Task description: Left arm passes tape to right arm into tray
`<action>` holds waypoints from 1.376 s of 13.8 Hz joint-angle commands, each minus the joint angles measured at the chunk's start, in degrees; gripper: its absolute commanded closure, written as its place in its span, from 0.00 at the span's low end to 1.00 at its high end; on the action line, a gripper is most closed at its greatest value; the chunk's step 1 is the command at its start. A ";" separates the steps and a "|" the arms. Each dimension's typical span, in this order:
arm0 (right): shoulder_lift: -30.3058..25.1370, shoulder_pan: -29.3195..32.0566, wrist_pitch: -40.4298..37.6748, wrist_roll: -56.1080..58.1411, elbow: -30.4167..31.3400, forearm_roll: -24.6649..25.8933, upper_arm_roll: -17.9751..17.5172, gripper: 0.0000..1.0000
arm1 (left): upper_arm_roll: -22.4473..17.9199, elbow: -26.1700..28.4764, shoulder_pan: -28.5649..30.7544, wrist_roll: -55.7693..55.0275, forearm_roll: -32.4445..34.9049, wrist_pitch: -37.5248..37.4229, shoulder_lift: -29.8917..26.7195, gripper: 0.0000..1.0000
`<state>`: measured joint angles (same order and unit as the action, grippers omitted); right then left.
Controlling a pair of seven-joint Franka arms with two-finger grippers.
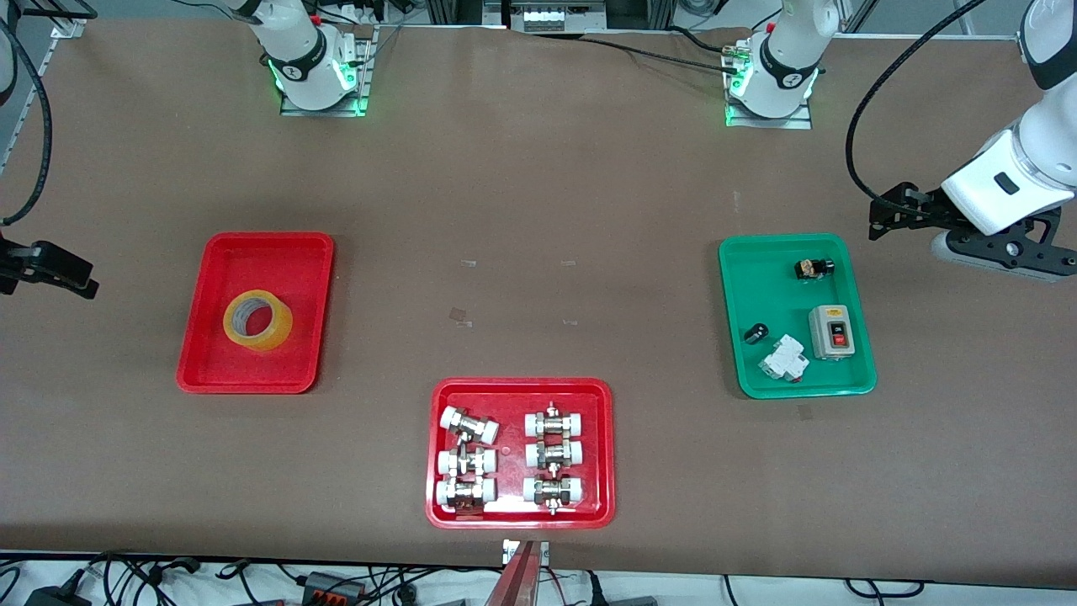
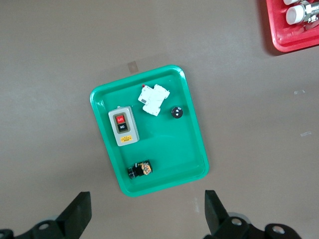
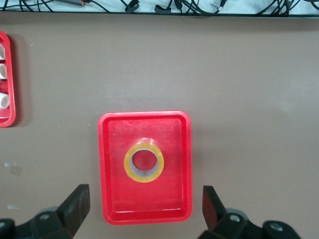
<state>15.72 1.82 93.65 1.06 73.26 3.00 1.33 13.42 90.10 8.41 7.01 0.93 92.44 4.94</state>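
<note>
The yellow tape (image 1: 267, 335) lies flat in the plain red tray (image 1: 210, 353) at the right arm's end of the table. In the right wrist view the tape (image 3: 144, 177) rests near the middle of the tray (image 3: 174, 149). High over the tray's edge, my right gripper (image 3: 144, 199) is open and holds nothing; the front view shows it (image 1: 59, 268) only at the picture's edge. My left gripper (image 1: 883, 215) hangs open and empty over bare table beside the green tray (image 1: 782, 278). From its wrist camera, its jaws (image 2: 147, 204) straddle table just off that tray (image 2: 174, 149).
The green tray holds a grey switch box (image 1: 831, 332), a white breaker (image 1: 784, 359) and two small black parts. A second red tray (image 1: 513, 396) with several white-capped metal fittings sits nearest the front camera, mid-table. Cables run along the table's front edge.
</note>
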 commanded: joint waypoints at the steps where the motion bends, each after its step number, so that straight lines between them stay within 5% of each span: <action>1: -2.27 -0.32 -1.45 1.23 2.59 -0.62 0.69 0.00 | 0.21 -0.63 0.29 0.46 0.30 0.20 0.07 0.00; 7: -13.59 -0.32 7.40 0.52 20.76 -0.45 0.34 0.00 | 0.03 -0.63 0.29 0.46 0.39 0.11 0.07 0.00; 12: -16.33 -0.32 8.47 0.44 25.88 -0.71 0.34 0.00 | 0.03 -0.63 0.29 0.46 0.39 0.20 0.16 0.00; 19: -16.60 -0.32 5.93 1.31 24.92 -2.21 0.69 0.00 | 0.03 -0.71 0.29 0.46 0.30 0.20 0.16 0.00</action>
<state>0.46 1.58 99.60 1.27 96.78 1.69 1.73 13.37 90.10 8.49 7.01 0.93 92.59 4.97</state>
